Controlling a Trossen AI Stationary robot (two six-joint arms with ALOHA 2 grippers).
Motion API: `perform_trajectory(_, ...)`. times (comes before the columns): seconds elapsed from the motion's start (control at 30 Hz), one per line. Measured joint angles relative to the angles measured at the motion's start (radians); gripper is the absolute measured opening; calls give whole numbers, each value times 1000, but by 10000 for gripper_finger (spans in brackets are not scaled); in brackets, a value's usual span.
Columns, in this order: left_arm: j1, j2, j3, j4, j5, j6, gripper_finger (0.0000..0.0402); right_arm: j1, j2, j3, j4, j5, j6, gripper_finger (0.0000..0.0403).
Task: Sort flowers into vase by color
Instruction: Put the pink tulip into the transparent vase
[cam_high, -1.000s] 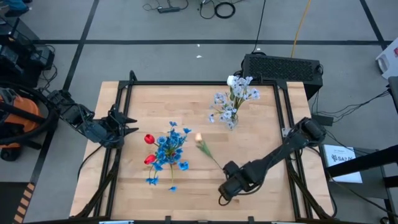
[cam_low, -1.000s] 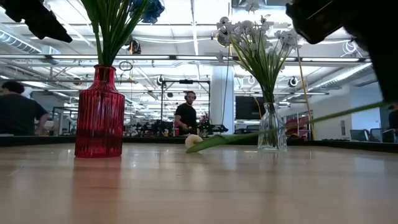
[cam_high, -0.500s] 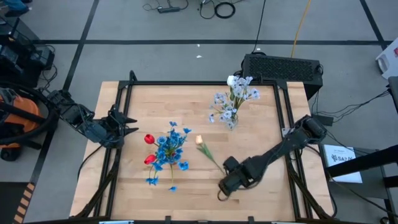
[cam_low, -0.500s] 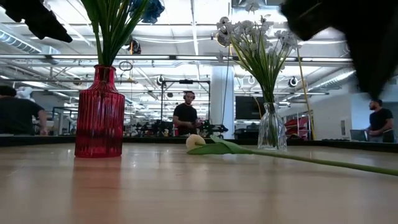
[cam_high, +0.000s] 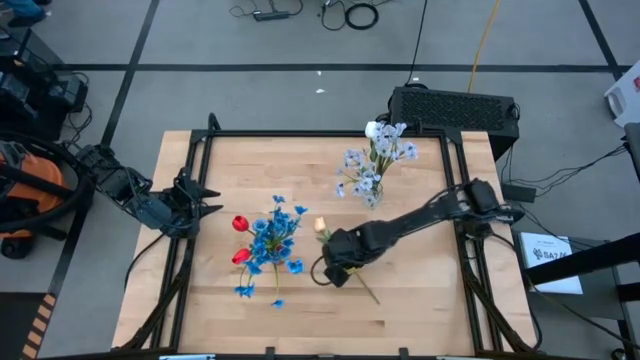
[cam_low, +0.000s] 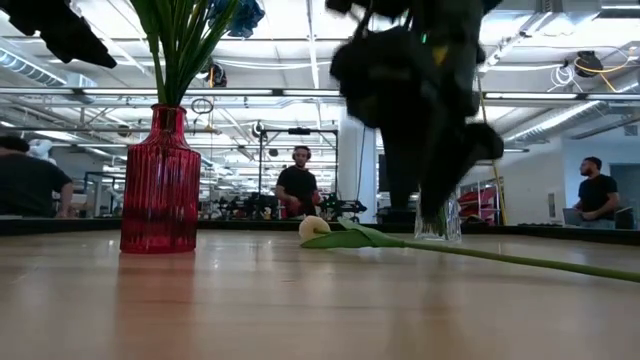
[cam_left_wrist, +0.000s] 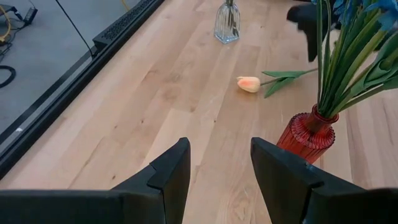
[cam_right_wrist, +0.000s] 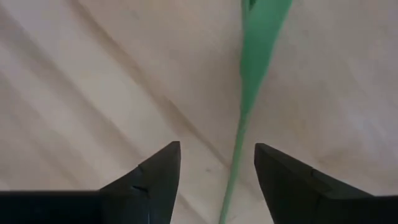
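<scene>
High view: wooden counter (cam_high: 420, 300) with a red vase (cam_low: 160, 185) near 8 o'clock, full of blue flowers (cam_high: 272, 238) and red tulips (cam_high: 240, 224). Clear glass vase (cam_high: 370, 190) at 1 o'clock, holding pale bluish-white sprays (cam_high: 378, 155). Cream tulip (cam_high: 321, 226) lying flat near the middle, its green stem (cam_right_wrist: 239, 143) pointing toward 5 o'clock. Right end effector (cam_high: 334, 272) low over that stem, fingers (cam_right_wrist: 155, 180) apart, one on each side, nothing held. Left end effector (cam_high: 205, 199) waiting at the 9 o'clock edge, fingers apart, nothing held.
</scene>
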Motion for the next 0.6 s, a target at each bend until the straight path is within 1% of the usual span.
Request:
perform_trajectory(0.07,0,0,0,0,0,0,176,-18,31,0,-10,-22,-8,194)
perform_trajectory(0.2,0,0,0,0,0,0,176,-40,78,0,-21,-5,-8,180)
perform_trajectory(0.27,0,0,0,0,0,0,176,-44,95,1,-18,-9,-7,165)
perform_trajectory(0.37,0,0,0,-1,1,1,176,-39,106,3,-19,-3,5,120)
perform_trajectory(0.47,0,0,0,-1,2,2,176,-22,107,3,-8,9,49,42)
perform_trajectory(0.5,0,0,0,-2,2,2,176,-13,100,3,-6,13,54,23)
perform_trajectory(0.53,0,0,0,-3,2,2,176,-4,92,1,-6,18,56,13)
perform_trajectory(0.6,0,0,0,-5,2,4,176,20,72,-2,-11,-4,77,11)
